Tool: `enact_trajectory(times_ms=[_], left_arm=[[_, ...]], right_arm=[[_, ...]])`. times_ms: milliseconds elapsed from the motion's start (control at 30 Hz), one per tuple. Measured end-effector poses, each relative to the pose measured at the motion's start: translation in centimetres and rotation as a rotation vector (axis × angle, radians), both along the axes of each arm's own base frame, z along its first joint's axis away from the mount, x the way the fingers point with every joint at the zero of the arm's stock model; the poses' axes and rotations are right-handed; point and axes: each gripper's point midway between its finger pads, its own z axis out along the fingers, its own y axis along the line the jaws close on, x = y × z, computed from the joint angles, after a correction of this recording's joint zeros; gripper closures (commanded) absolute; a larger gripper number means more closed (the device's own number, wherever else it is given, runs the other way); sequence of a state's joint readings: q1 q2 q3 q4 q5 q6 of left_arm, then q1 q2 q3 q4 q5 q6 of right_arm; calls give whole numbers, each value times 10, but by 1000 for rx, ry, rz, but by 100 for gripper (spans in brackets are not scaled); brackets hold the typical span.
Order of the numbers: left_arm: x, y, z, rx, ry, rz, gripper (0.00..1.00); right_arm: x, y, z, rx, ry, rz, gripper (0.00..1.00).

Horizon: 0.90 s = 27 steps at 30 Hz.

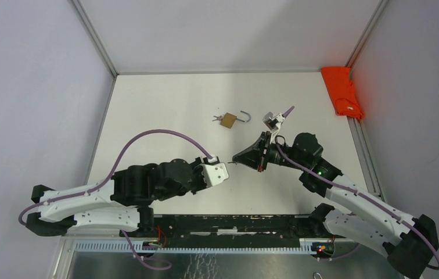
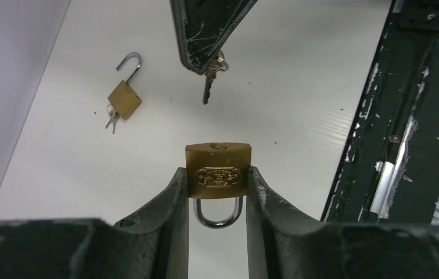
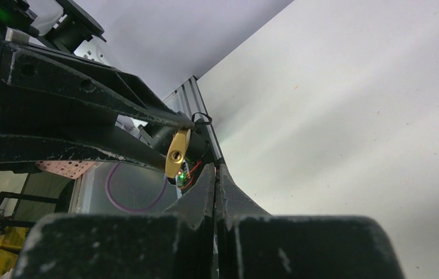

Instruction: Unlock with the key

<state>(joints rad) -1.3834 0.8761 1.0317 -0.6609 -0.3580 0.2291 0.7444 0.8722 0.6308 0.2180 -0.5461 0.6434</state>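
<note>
My left gripper [image 2: 217,185] is shut on a closed brass padlock [image 2: 218,172], pinching its body by the sides with the shackle pointing back toward the wrist. The keyhole end [image 3: 175,156] faces my right gripper [image 3: 216,170]. That gripper is shut on a small key [image 2: 207,84], whose blade sticks out beyond the fingertips and points at the padlock, a short gap away. In the top view the two grippers, left [image 1: 229,165] and right [image 1: 238,158], meet tip to tip above the table's middle. The key is hidden in the right wrist view.
A second brass padlock [image 1: 229,120] lies on the table beyond the grippers, its shackle open and keys in it; it also shows as the open padlock [image 2: 125,99]. An orange cloth [image 1: 342,91] lies at the far right edge. Walls enclose the table.
</note>
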Motion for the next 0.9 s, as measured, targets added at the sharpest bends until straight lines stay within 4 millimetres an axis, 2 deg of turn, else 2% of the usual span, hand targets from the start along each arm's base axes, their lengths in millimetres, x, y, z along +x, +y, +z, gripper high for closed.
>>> enact_trajectory(times_ms=[300, 567, 900], left_arm=[[-4, -4, -7, 13, -6, -47, 98], [2, -8, -9, 40, -38, -35, 98], [9, -8, -11, 70, -72, -14, 98]], right_arm=[[-3, 6, 1, 15, 17, 42, 100], [-7, 10, 15, 28, -3, 75, 100], [-10, 15, 7, 10, 19, 103, 100]])
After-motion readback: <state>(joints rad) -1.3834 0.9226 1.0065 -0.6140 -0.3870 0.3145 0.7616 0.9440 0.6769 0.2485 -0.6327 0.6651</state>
